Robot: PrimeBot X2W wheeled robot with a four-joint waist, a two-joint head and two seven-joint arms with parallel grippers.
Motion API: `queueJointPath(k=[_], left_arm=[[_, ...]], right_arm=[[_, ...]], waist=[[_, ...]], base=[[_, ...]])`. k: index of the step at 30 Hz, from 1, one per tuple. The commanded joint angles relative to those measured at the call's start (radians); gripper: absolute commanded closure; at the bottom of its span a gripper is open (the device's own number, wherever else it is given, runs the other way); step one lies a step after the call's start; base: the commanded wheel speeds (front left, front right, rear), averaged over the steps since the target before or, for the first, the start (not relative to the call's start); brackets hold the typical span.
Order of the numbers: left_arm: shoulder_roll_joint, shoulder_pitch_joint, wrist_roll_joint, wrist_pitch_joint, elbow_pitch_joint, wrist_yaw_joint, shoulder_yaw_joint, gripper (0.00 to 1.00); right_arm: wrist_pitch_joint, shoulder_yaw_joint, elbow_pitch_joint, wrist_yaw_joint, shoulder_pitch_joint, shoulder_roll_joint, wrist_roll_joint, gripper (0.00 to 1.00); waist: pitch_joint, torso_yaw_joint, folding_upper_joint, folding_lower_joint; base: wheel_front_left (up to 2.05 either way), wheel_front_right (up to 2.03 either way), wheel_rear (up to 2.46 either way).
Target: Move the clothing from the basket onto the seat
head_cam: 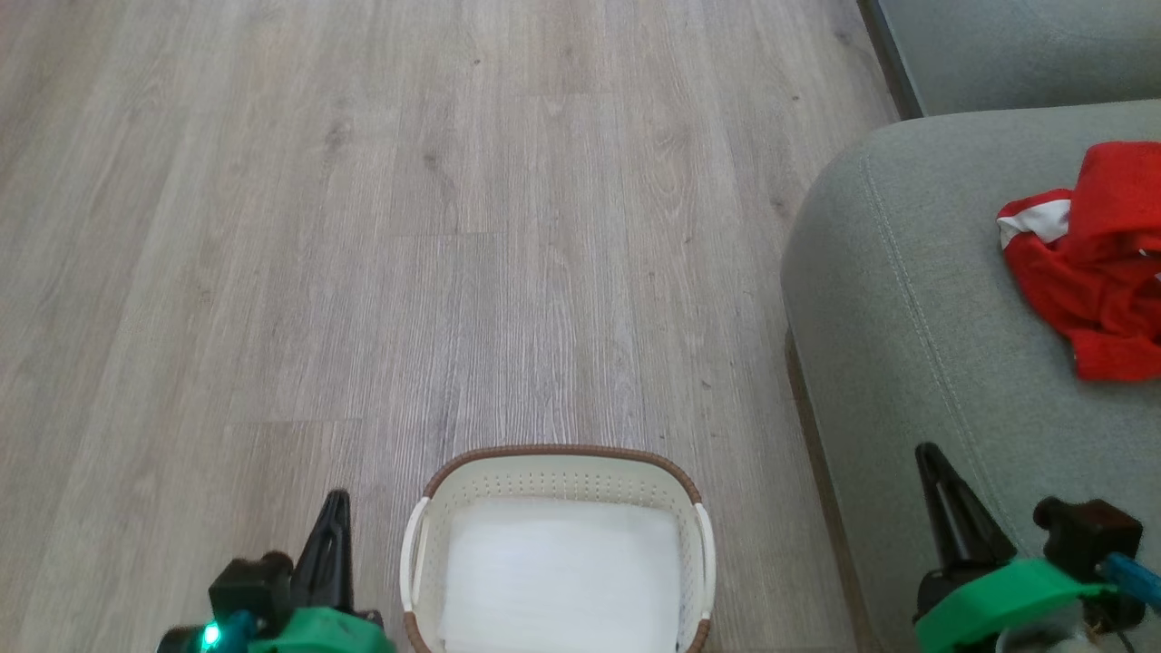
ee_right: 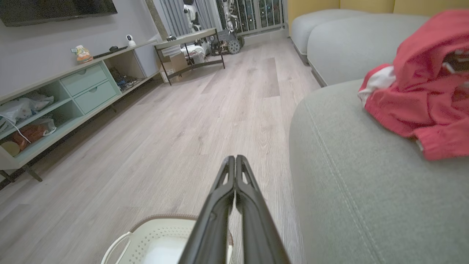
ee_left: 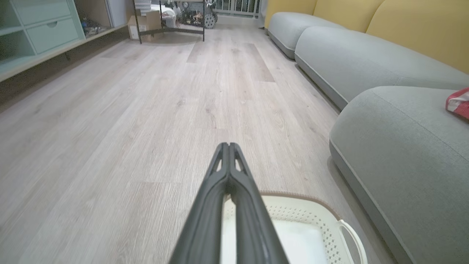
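Reading the basket (head_cam: 562, 472) now: sits on the wood floor (head_cam: 363, 227), white lining (head_cam: 562, 562) fully exposed — A
clothing? — B
clothing (head_cam: 1102, 272) is a red crumpled bundle on the seat (head_cam: 907, 317), white patch at its upper left, well apart from the basket — A
fingers? — B
left gripper (ee_left: 229, 145): fingers pressed together, tips touching, nothing held, just left of the basket. right gripper (ee_right: 235, 157): same, pinched together with no load, near the seat's front edge — A
seat vs basket? — B
seat lies to the robot's right of the basket, near it — A
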Motion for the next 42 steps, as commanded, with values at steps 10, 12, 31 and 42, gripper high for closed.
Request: queueJointPath(k=[10, 12, 31, 42], left_arm=[[0.001, -0.032, -0.134, 0.031, -0.020, -0.016, 0.023, 1.00], [0.001, -0.035, -0.157, 0.037, -0.019, -0.019, 0.027, 1.00], [0.001, -0.060, -0.364, 0.088, -0.017, -0.044, 0.064, 1.00], [0.002, -0.076, -0.491, 0.119, -0.015, -0.059, 0.087, 1.00]], right_arm=[[0.028, -0.025, -0.016, 0.000, -0.026, 0.009, 0.109, 1.00], [0.033, -0.028, -0.015, 0.000, -0.029, 0.012, 0.128, 1.00], [0.081, -0.058, -0.007, 0.000, -0.051, 0.037, 0.296, 1.00], [0.112, -0.077, -0.001, 0.000, -0.065, 0.054, 0.398, 1.00]], waist=[[0.001, 0.000, -0.0001, 0.0000], [0.002, 0.000, -0.0001, 0.0000], [0.004, 0.001, -0.0001, 0.0000], [0.005, 0.001, -0.0001, 0.0000]], base=[[0.00, 0.00, 0.00], [0.00, 0.00, 0.00], [0.00, 0.00, 0.00], [0.00, 0.00, 0.00]])
